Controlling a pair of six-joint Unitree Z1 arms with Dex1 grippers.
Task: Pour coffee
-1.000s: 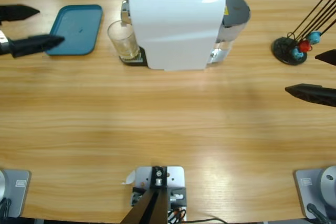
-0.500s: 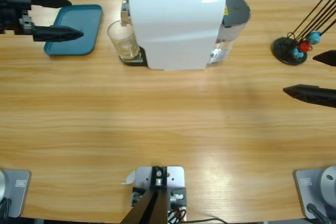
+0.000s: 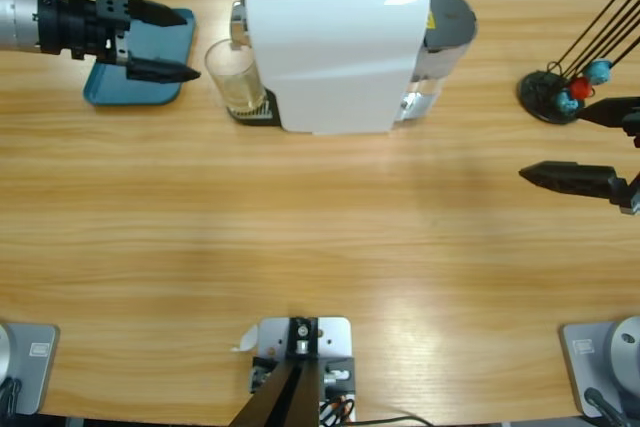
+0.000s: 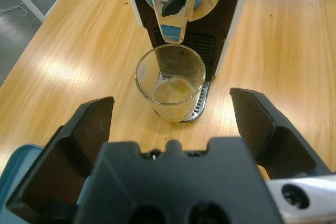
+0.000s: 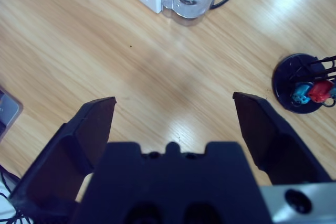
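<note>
The left gripper (image 3: 175,45) hovers over the blue tray (image 3: 135,87) at about 10 o'clock on the table (image 3: 320,237), its 2 jaws spread wide and empty, aimed at the clear glass tumbler (image 3: 234,77) just beyond its tips. The tumbler stands on the drip grille under the spout of the white coffee machine (image 3: 335,47) and holds the coffee (image 4: 174,91), a shallow pale amber layer. The right gripper (image 3: 580,142) at 3 o'clock is also wide open and empty, near the black pod stand (image 3: 551,95).
</note>
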